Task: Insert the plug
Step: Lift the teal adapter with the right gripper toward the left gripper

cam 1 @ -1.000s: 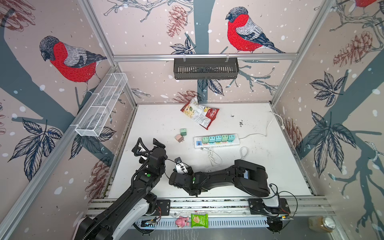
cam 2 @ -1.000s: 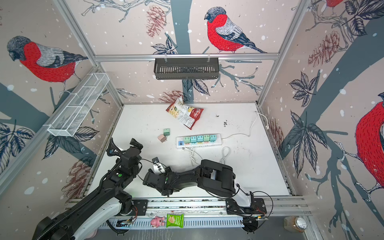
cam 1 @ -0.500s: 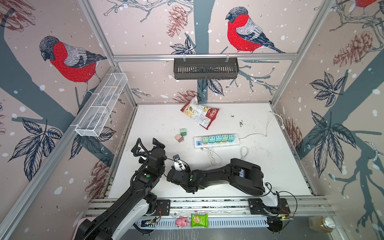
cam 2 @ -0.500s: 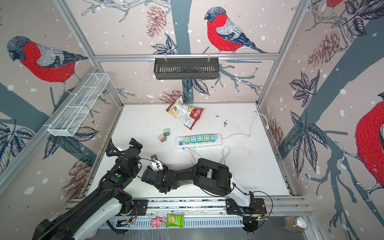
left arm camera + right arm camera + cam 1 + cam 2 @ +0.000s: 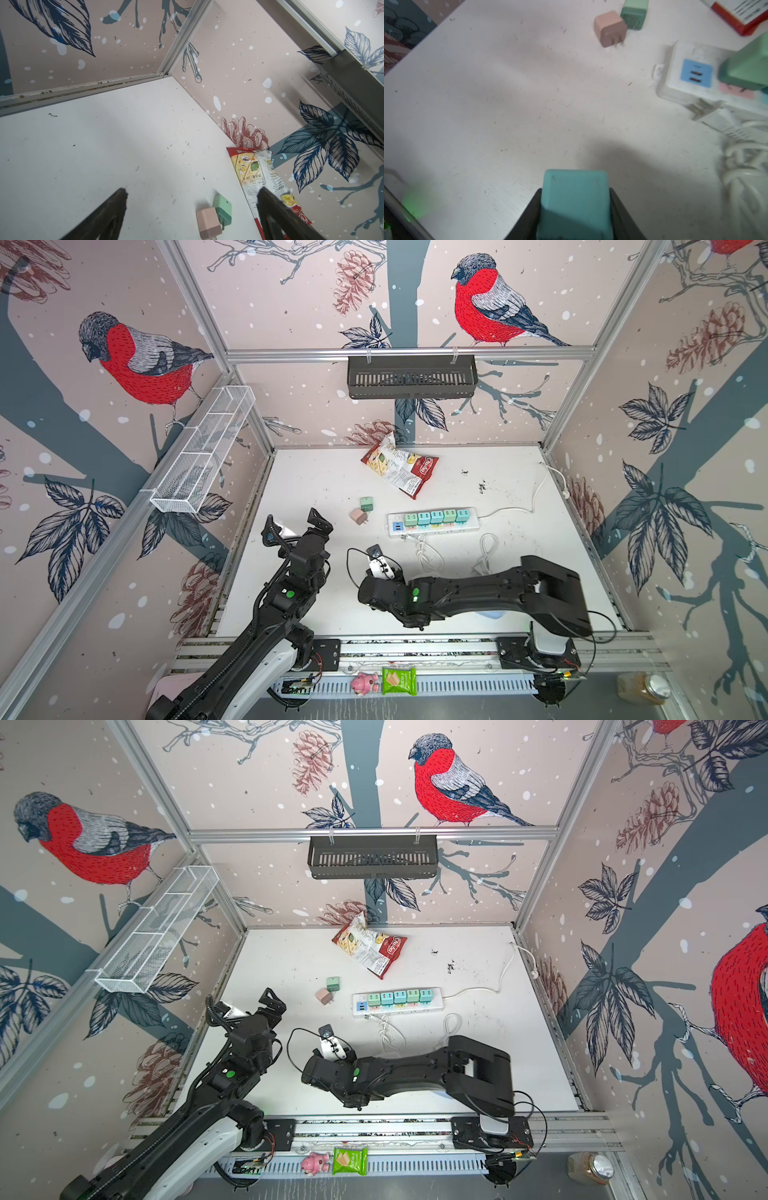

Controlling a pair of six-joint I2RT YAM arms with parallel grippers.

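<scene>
In the right wrist view my right gripper [image 5: 575, 191] is shut on a teal plug [image 5: 575, 205], held low over the white table. Ahead of it lies the white power strip [image 5: 675, 83] with a blue USB panel at its near end. In both top views the strip [image 5: 434, 526] carries several plugs in a row. A pink plug [image 5: 358, 516] and a green plug [image 5: 366, 503] lie loose to its left. My left gripper [image 5: 193, 191] is open and empty, hovering short of those two plugs [image 5: 208, 222].
A chip bag [image 5: 401, 468] lies at the back of the table. White coiled cables [image 5: 428, 551] sit just in front of the strip, and its cord [image 5: 536, 493] runs to the right wall. A black basket [image 5: 411, 377] and a white wire shelf [image 5: 203, 448] hang on the walls.
The right arm's wrist has drifted left and then back right, toward the strip. The left arm has risen a little.
</scene>
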